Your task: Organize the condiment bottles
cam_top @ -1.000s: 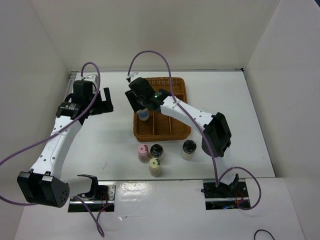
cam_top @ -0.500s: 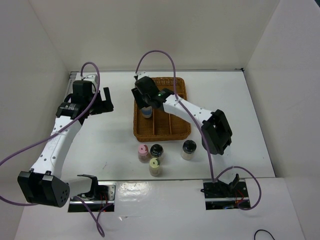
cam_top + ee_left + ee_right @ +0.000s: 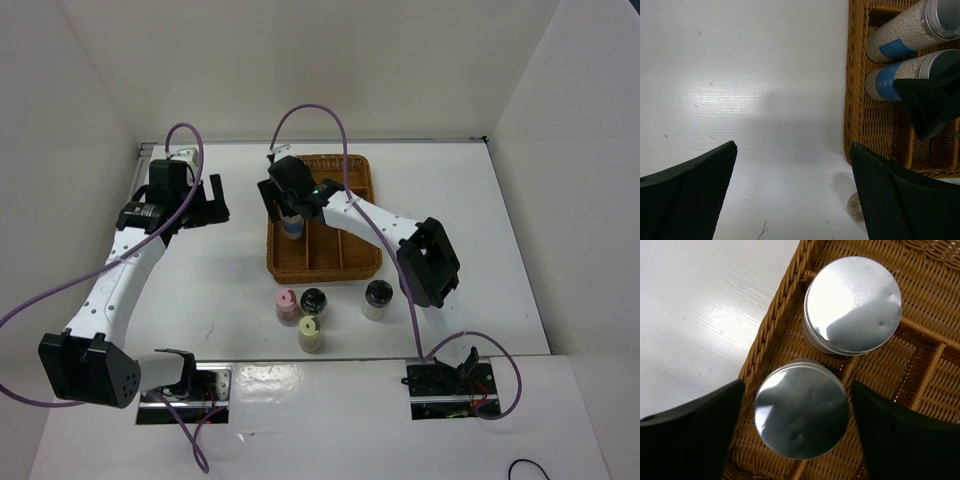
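Two silver-capped, blue-labelled bottles stand in the left column of the wicker basket (image 3: 785,305): one (image 3: 852,305) further back, one (image 3: 801,410) in front. My right gripper (image 3: 798,405) straddles the front bottle, jaws open, with a sliver of wicker showing on each side of its cap. In the top view this gripper (image 3: 285,200) hides the back bottle; the front one (image 3: 292,228) shows below it. The pink-capped (image 3: 287,305), yellow-capped (image 3: 311,333) and two black-topped bottles (image 3: 314,300) (image 3: 378,298) stand on the table before the basket. My left gripper (image 3: 207,205) is open and empty over bare table.
The brown basket (image 3: 350,262) sits at the table's back middle, its middle and right columns unoccupied. In the left wrist view the basket (image 3: 857,125) lies to the right of my open left gripper (image 3: 795,195), with both blue-labelled bottles (image 3: 895,47) (image 3: 887,80) inside. White walls enclose the table.
My right gripper shifted slightly back over the basket's left column, where the blue-labelled bottle now stands. The left gripper nudged a little to the right.
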You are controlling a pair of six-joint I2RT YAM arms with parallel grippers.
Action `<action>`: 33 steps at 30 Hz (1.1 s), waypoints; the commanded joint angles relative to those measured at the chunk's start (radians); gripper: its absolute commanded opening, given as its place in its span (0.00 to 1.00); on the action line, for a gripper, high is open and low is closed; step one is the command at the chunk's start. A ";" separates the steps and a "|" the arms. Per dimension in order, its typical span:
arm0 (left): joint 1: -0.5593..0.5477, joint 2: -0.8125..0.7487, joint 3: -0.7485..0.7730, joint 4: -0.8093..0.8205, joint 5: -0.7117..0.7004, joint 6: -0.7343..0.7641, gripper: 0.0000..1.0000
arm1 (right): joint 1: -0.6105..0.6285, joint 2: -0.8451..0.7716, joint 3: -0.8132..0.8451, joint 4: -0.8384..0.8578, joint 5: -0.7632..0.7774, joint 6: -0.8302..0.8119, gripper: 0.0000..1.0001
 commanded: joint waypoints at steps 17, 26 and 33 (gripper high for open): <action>0.006 0.027 -0.012 0.058 0.065 0.039 1.00 | 0.002 -0.560 -0.378 -0.057 0.118 0.205 0.99; 0.006 0.064 -0.012 0.067 0.102 0.039 1.00 | -0.059 -0.753 -0.658 -0.350 0.160 0.661 0.95; 0.006 0.082 -0.003 0.067 0.111 0.049 1.00 | -0.059 -0.802 -0.762 -0.462 0.116 0.849 0.85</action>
